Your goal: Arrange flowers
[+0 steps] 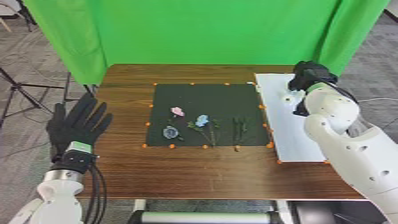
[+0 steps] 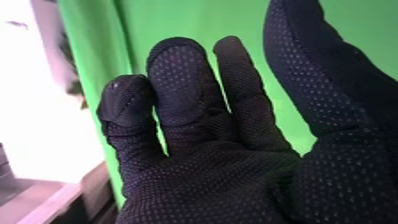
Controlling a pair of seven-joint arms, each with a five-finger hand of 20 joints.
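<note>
The green stems (image 1: 236, 130) are lying on the dark mat (image 1: 178, 95), near its right-hand edge, their long axis running from near to far across the worktop (image 1: 178, 175). The blue flower (image 1: 202, 120) is lying just beside them, its head pointing away from the robot and its stem slanting back towards the near edge; the pink flower (image 1: 178, 111) and the grey-blue flower (image 1: 171, 132) are resting farther left.

Taking the green stems as the likely next pick (a judgement, since any flower may be serving), the right robot hand (image 1: 313, 75) is being the nearer of the two. From it, the stems are lying leftward and back towards the robot, so the coming reach is probably calling for a diagonal move, with the grip closing across the near-to-far axis. This robot hand is standing part open, its fingers (image 2: 182, 85) parting from the thumb (image 2: 306, 75) and holding nothing between them. It is poised by the far part of the white board (image 1: 298, 135), near a small white object (image 1: 289, 98) (whether they are touching, one cannot tell). The left robot hand (image 1: 74, 127) is spreading its fingers wide and empty, left of the mat.
</note>
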